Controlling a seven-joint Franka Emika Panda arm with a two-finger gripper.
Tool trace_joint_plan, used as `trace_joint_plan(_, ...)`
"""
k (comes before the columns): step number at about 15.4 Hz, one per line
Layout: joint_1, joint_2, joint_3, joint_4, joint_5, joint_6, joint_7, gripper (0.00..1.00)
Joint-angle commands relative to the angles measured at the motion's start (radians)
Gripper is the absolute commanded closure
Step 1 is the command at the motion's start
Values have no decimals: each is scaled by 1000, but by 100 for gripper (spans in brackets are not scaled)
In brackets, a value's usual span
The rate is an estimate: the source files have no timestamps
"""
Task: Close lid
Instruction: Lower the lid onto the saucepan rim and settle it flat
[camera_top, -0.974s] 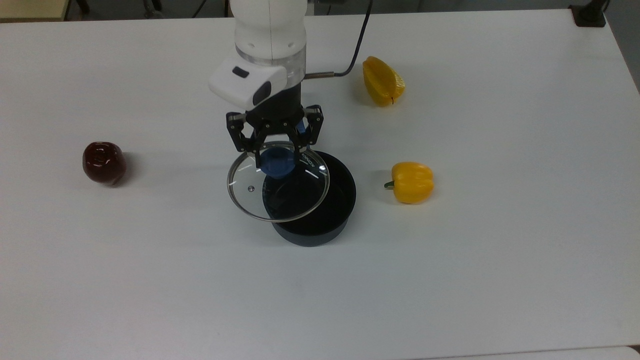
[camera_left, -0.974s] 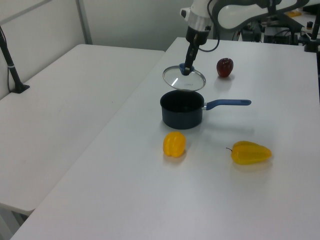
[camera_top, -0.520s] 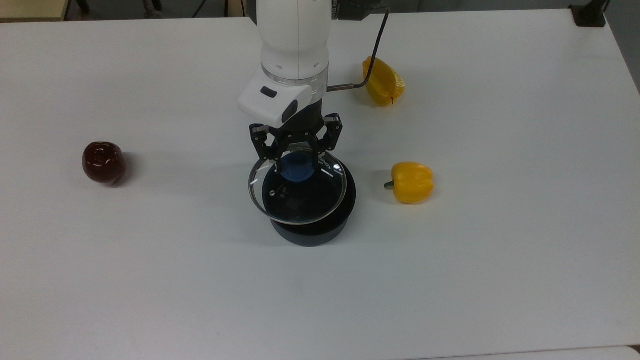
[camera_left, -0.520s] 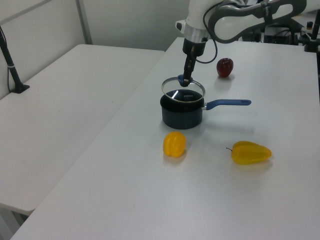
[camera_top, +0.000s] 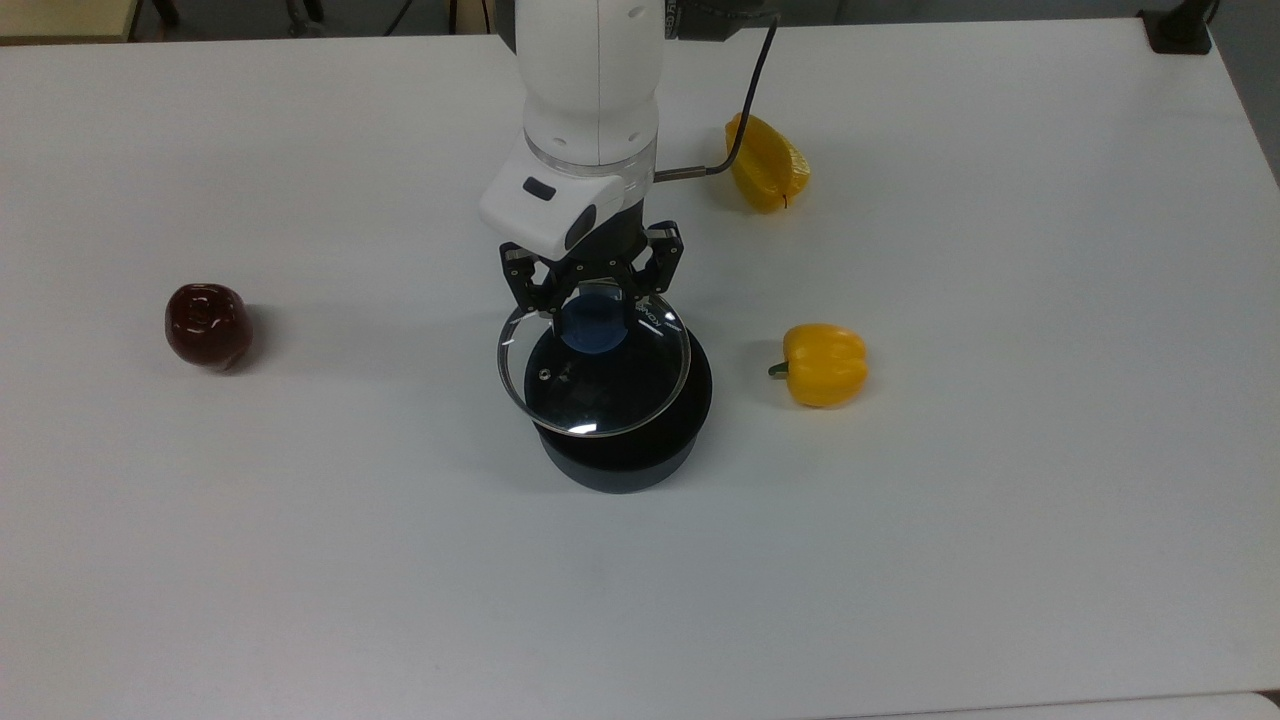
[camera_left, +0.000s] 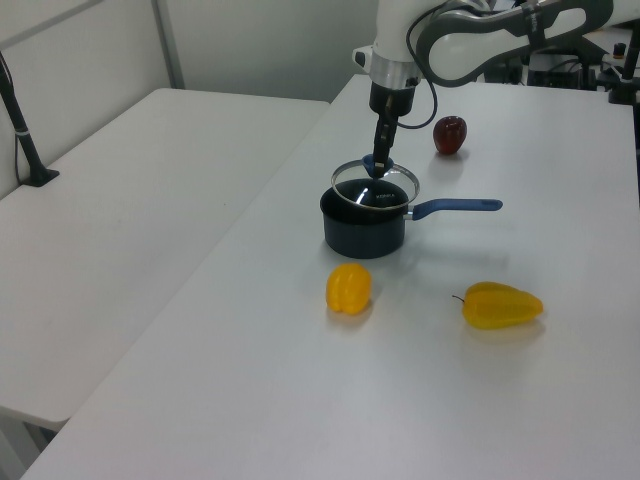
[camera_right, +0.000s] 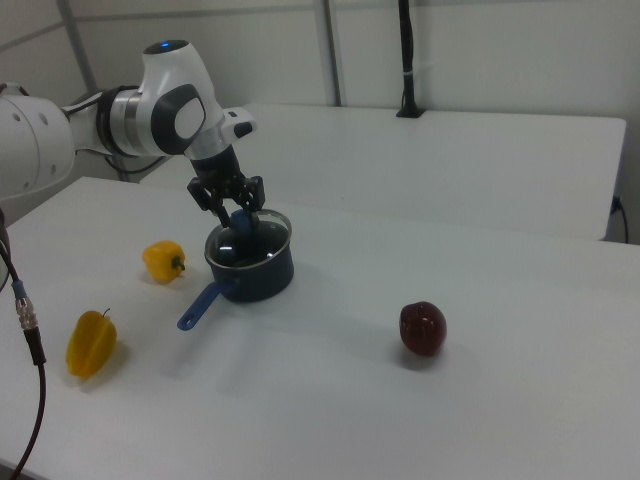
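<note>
The round glass lid (camera_top: 598, 388) with its blue knob (camera_top: 592, 328) hangs level just above the mouth of the black saucepan (camera_top: 622, 458). My gripper (camera_top: 594, 300) points straight down and is shut on the knob. In the left view the lid (camera_left: 377, 187) sits close over the saucepan (camera_left: 362, 232), whose long blue handle (camera_left: 456, 207) sticks out to the left view's right. I cannot tell whether the rim touches the pan. In the right view my gripper (camera_right: 236, 214) holds the lid (camera_right: 249, 238) over the pan (camera_right: 258, 277).
A dark red apple (camera_top: 207, 325) lies at the top view's left. A yellow pepper (camera_top: 823, 364) lies right of the pan, and a yellow star fruit sits farther back beside the arm's black cable (camera_top: 740, 110).
The gripper carried the lid a little to the top view's right over the pan's mouth, and it now hangs lower, close to the rim.
</note>
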Motion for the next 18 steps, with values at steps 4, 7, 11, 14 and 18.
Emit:
trace_joint_plan(4, 4, 9, -6, 0, 6, -7, -7, 59)
trace_joint_plan(7, 2, 10, -6, 0, 17, 9, -7, 59)
trace_joint_plan(11, 2, 9, -6, 0, 51, 45, -7, 59)
trace_joint_plan(14, -1, 6, -7, 7, 55, 37, -9, 59)
trace_joint_plan(18, -2, 16, -7, 7, 68, 81, 8, 59)
